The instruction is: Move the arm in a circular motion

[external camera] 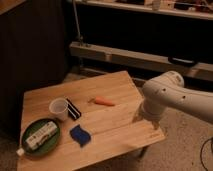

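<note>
The white arm [186, 98] comes in from the right as a thick tubular segment with small dark dots. Its rounded elbow joint [164, 91] hangs over the right edge of the wooden table [120, 127]. Below the joint a short tapered end, the gripper [146, 114], points down toward the table's right front corner. It holds nothing that I can see.
On the table lie an orange carrot [104, 101], a white cup [59, 108], a black and white striped item [74, 109], a blue sponge [80, 134] and a green plate [26, 148] holding a white bottle [39, 136]. A dark shelf unit stands behind.
</note>
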You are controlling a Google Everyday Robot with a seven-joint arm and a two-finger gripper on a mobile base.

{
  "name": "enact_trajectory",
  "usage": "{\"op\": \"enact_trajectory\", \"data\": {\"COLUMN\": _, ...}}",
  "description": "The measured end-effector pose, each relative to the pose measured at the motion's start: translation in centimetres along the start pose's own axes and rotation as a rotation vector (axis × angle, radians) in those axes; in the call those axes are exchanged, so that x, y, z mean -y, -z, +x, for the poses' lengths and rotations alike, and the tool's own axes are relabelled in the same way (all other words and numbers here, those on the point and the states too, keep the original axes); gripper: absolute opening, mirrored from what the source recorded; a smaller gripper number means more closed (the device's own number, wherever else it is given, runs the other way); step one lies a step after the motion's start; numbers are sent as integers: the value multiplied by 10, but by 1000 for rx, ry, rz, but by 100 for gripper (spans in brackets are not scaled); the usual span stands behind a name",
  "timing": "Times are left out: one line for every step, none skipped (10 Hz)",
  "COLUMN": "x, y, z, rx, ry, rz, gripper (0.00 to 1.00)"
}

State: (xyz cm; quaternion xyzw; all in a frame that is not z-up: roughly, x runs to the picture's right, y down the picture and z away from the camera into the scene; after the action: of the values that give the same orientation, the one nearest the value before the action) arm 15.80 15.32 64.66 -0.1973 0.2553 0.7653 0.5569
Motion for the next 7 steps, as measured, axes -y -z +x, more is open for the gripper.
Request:
{"op": "enact_trajectory", "data": {"x": -15, "y": 1, "z": 8, "rx": -12, "ry": 39, "rz": 0, "gripper": 65}}
{"op": "enact_trajectory", "data": {"x": -46, "y": 2, "z": 21, "rx": -33, "ry": 109, "rz": -2, "gripper": 65}}
{"op": "enact_trajectory", "data": {"x": -75, "y": 4, "z": 31, "rx": -50, "ry": 170, "rz": -7, "gripper": 65}}
{"op": "enact_trajectory", "data": {"x": -97, "y": 5, "z": 40, "rx": -66, "ry": 218, "rz": -10, "gripper": 65}}
{"op": "enact_trajectory", "data": {"x": -126, "y": 7, "z": 49, "rx": -83, "ry": 278, "rz": -18, "gripper": 65}}
{"op": "enact_trajectory", "data": {"x": -158, "y": 9, "z": 59, "rx": -101, "ry": 353, "rz": -30, "gripper": 65}}
{"op": "enact_trajectory", "data": {"x": -184, "y": 12, "z": 63, "rx": -110, "ry": 409, "rz": -39, "gripper": 65}}
